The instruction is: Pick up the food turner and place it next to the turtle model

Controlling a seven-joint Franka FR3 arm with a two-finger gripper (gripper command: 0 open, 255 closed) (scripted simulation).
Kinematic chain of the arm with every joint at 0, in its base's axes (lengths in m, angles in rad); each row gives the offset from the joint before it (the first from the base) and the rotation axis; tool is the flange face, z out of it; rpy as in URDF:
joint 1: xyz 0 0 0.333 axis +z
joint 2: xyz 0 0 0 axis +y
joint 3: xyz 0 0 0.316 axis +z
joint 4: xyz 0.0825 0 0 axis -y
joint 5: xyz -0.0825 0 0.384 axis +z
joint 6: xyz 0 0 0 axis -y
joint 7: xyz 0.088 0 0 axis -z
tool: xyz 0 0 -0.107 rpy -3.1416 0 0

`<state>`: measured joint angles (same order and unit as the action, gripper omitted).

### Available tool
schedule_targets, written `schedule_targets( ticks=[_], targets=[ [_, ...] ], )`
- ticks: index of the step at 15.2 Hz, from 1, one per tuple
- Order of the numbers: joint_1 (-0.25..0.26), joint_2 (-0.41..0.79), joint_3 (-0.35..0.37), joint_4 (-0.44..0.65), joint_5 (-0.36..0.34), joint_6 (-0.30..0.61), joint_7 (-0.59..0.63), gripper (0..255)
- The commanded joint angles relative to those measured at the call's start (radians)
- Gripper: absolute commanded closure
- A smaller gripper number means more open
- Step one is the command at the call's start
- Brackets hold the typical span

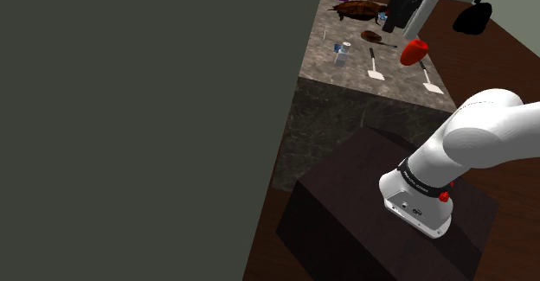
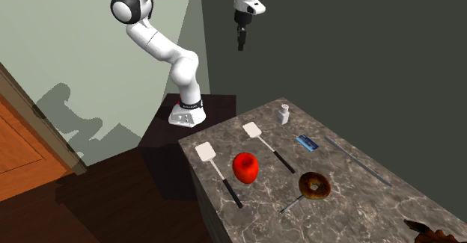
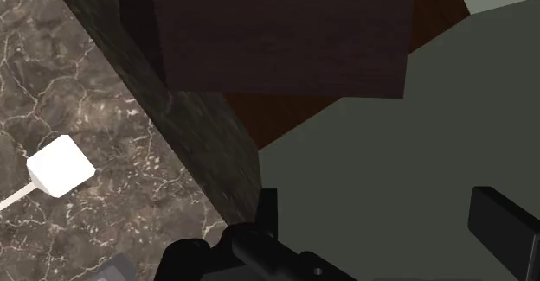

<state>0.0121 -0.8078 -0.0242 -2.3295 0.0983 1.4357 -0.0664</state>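
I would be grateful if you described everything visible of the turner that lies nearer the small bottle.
This turner has a flat, white, squarish head and a thin, straight handle, dark toward its end. It lies flat on the marbled counter, head near the edge, handle pointing toward the turtle. The bottle stands on one side, a red object on the other; it touches neither, and nothing holds it.

Turner [image 1: 375, 70] on counter [image 1: 402, 84], well apart from turtle [image 1: 359, 9]
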Motion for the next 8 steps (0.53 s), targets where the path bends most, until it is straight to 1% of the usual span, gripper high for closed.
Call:
schedule_targets(
  ticks=[1,8],
  targets=[
    [0.000,0.000,0.000,0.000,0.000,0.000,0.000,0],
    [-0.091,0.125,-0.040,-0.054,-0.052,0.205,0.066,0]
  ],
)
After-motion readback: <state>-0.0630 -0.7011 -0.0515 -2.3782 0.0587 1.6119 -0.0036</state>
